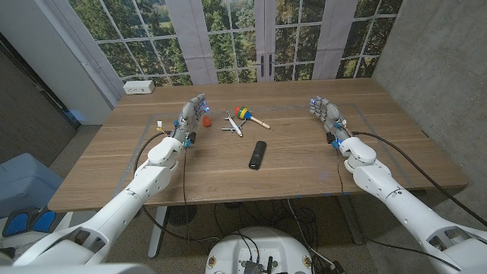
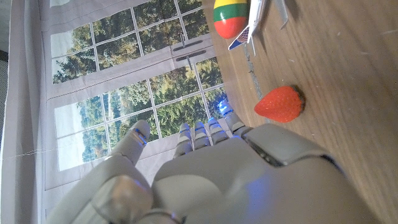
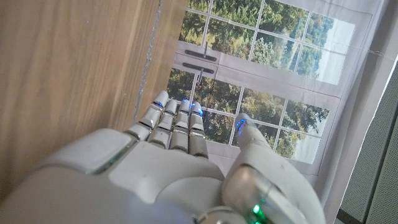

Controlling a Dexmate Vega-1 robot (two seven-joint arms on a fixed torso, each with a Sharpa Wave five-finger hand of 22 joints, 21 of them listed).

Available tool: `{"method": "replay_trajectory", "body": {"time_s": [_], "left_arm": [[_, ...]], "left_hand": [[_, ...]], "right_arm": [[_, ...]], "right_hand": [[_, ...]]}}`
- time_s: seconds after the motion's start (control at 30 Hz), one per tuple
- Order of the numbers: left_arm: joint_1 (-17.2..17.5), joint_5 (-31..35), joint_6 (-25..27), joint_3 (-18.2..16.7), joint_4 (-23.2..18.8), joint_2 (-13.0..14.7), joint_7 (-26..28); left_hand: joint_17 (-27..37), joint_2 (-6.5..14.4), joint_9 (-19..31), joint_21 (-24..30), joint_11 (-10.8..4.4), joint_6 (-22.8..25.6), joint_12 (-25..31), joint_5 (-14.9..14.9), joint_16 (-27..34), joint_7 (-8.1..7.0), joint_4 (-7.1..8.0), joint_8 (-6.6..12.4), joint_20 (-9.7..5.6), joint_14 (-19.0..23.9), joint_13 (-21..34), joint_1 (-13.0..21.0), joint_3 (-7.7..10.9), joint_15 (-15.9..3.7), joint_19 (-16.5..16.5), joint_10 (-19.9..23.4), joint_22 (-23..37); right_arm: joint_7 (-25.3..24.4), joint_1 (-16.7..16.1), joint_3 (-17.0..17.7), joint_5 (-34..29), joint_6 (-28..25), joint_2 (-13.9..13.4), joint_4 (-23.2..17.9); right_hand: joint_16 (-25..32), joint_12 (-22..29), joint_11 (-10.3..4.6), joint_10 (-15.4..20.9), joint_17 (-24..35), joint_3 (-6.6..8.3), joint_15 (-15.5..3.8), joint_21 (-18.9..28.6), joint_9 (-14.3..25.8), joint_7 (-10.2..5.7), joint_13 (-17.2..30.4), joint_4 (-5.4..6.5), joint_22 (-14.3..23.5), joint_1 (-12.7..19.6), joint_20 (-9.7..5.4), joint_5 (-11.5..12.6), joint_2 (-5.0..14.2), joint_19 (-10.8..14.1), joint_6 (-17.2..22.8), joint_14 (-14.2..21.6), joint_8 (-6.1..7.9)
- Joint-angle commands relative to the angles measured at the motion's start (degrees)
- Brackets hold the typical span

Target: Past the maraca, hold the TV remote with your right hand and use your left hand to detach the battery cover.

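Head view: I see the black TV remote (image 1: pixel 257 154) lying flat near the middle of the wooden table (image 1: pixel 114 160), on the near side of the other things, touched by neither hand. Past it, toward the window, lies the maraca (image 1: pixel 249 115), its striped head just beside a small white toy airplane (image 1: pixel 233 124). A red strawberry (image 1: pixel 206 120) sits to the left of the plane, close to my left hand (image 1: pixel 192 114). That hand is raised above the table's left part, fingers straight and apart, holding nothing. My right hand (image 1: pixel 326 113) is above the right part of the table, well apart from the remote, fingers extended, holding nothing. A white box (image 1: pixel 139 87) sits at the table's far left corner.

Left wrist view: my left hand (image 2: pixel 236 174) has its fingers (image 2: pixel 208 134) reaching out side by side, the thumb set apart, nothing in the grasp. The strawberry (image 2: pixel 280 104) lies on the wood near the fingers, not touching them. Beyond it I see the maraca's head (image 2: pixel 229 17) and the airplane's (image 2: pixel 254 22) tail against it.

Right wrist view: my right hand (image 3: pixel 180 168) shows its fingers (image 3: pixel 177 121) straight and close together, the thumb off to one side, gripping nothing. Bare table (image 3: pixel 68 74) runs alongside it.
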Motion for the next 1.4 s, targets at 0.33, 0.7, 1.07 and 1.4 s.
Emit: {"method": "replay_trajectory", "body": {"time_s": [0.33,0.7,1.07,1.4], "left_arm": [[4.6,-0.3,-0.8,-2.2,-5.5,2.4,2.5],[4.8,0.2,-0.8,-2.1,-5.8,2.6,2.6],[4.9,0.8,-0.8,-1.7,-6.1,2.5,2.9],[4.0,0.9,-1.8,-1.6,-4.9,2.0,2.1]], "left_hand": [[-0.5,2.2,0.2,0.2,-0.36,0.6,0.5,0.3,0.5,0.10,-0.15,0.52,-2.62,0.3,0.2,-0.2,0.27,-1.39,0.8,0.3,0.3],[-1.2,1.8,0.2,0.0,-0.06,1.1,0.7,0.3,0.7,-0.07,-0.44,0.70,-2.00,0.9,0.1,-0.4,0.11,-1.27,2.2,1.0,0.4],[-1.7,1.6,0.2,-0.2,0.00,1.7,0.9,0.3,0.8,-0.14,-0.78,0.86,-1.72,1.5,0.1,-0.6,0.06,-1.16,3.7,1.6,0.4],[-1.9,1.5,0.2,-0.3,-0.03,1.9,0.9,0.3,0.8,0.02,-0.94,0.87,-1.58,1.8,0.2,-0.7,0.05,-1.08,4.7,1.7,0.4]], "right_arm": [[-9.1,-3.5,-0.4,-6.6,1.2,-0.5,-4.2],[-17.7,-6.3,-1.2,-15.1,-0.7,-2.0,-10.4],[-23.0,-9.1,-1.5,-21.8,-4.0,-3.8,-16.4],[-25.4,-10.6,-1.5,-25.4,-6.8,-4.5,-20.2]], "right_hand": [[1.0,0.4,0.52,1.3,0.0,0.38,0.52,0.0,0.2,0.40,-0.3,-0.73,0.3,1.0,1.92,0.6,-0.04,2.0,0.7,2.1,0.40],[2.5,1.1,0.74,3.7,0.3,0.58,0.62,0.3,0.3,0.65,-0.7,-1.18,0.5,1.8,3.71,1.1,0.27,5.4,2.6,5.2,0.93],[3.5,1.1,0.32,4.2,0.9,0.83,0.33,0.7,0.3,0.31,-0.9,-1.59,0.6,2.5,4.05,1.5,0.28,7.7,3.4,6.7,1.06],[4.0,1.3,-0.02,4.9,1.2,0.98,-0.14,0.6,0.4,-0.05,-0.9,-1.86,0.6,3.0,4.12,1.8,0.25,8.3,4.0,7.2,1.16]]}}
